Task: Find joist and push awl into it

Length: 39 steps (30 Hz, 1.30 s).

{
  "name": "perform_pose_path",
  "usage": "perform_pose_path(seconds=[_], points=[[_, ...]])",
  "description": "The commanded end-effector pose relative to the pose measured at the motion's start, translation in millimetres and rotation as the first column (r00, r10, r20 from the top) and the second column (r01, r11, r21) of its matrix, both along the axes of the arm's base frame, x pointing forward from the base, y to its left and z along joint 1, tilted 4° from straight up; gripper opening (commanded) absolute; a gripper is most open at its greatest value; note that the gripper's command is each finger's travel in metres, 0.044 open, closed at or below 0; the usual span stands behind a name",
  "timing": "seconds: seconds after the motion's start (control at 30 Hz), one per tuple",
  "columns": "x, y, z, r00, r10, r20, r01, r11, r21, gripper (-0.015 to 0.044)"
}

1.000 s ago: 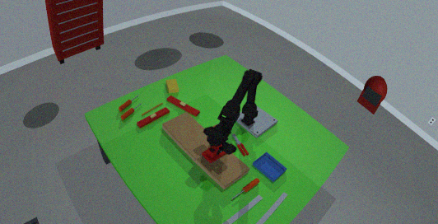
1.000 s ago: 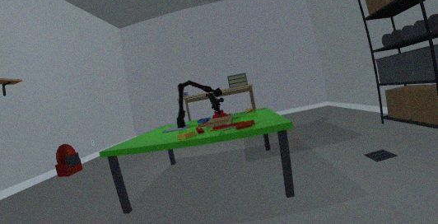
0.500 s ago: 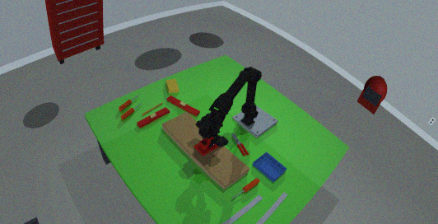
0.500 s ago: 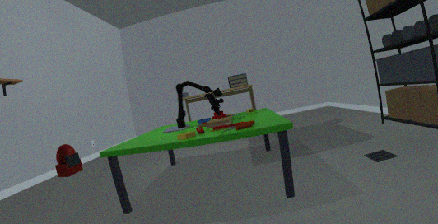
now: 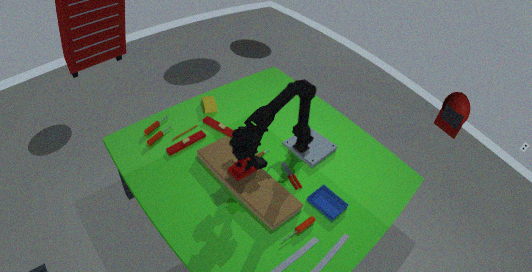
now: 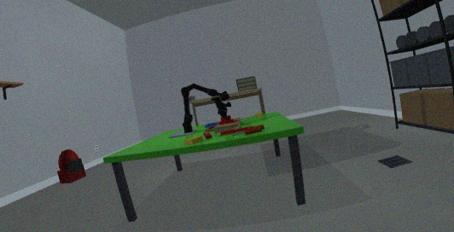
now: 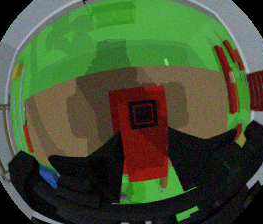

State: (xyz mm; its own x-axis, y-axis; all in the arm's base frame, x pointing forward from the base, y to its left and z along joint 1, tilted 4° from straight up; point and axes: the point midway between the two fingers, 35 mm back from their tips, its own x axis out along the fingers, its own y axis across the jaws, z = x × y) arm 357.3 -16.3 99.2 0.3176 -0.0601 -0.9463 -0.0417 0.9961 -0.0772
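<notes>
My gripper [image 5: 248,164] [image 7: 140,129] is shut on the red stud finder [image 5: 240,170] [image 7: 144,162], which has a black square mark on top. It holds it flat over the middle of the brown floor panel [image 5: 281,206] [image 7: 207,105]; whether it touches the panel I cannot tell. The blue tray [image 5: 327,202] [image 7: 48,176] lies beside the panel, on the arm's side. An orange-handled tool [image 5: 305,224] with a thin shaft lies near the tray. A tan-handled tool, partly hidden behind the gripper in the top view, shows below the stud finder in the wrist view; which is the awl I cannot tell.
Red-handled pliers [image 5: 293,176] lie between the arm's base plate [image 5: 322,153] and the panel. Two red levels, one of them here [image 5: 186,143], two orange-handled tools, a pencil-like stick and a yellow block [image 5: 209,105] lie beyond the panel. Two grey strips lie at the near edge.
</notes>
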Motion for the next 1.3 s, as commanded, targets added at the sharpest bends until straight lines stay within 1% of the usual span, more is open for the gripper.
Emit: perform_pose_path(seconds=[0.0, 1.13, 1.27], points=[[0, -20, 1, 1.0, 0.003, -0.002, -0.003, 1.0, -0.002, 0.0], [6, -154, 14, 1.0, 0.002, -0.001, -0.002, 1.0, -0.015, 0.0], [6, -157, 14, 1.0, 0.002, -0.001, -0.002, 1.0, -0.015, 0.0]])
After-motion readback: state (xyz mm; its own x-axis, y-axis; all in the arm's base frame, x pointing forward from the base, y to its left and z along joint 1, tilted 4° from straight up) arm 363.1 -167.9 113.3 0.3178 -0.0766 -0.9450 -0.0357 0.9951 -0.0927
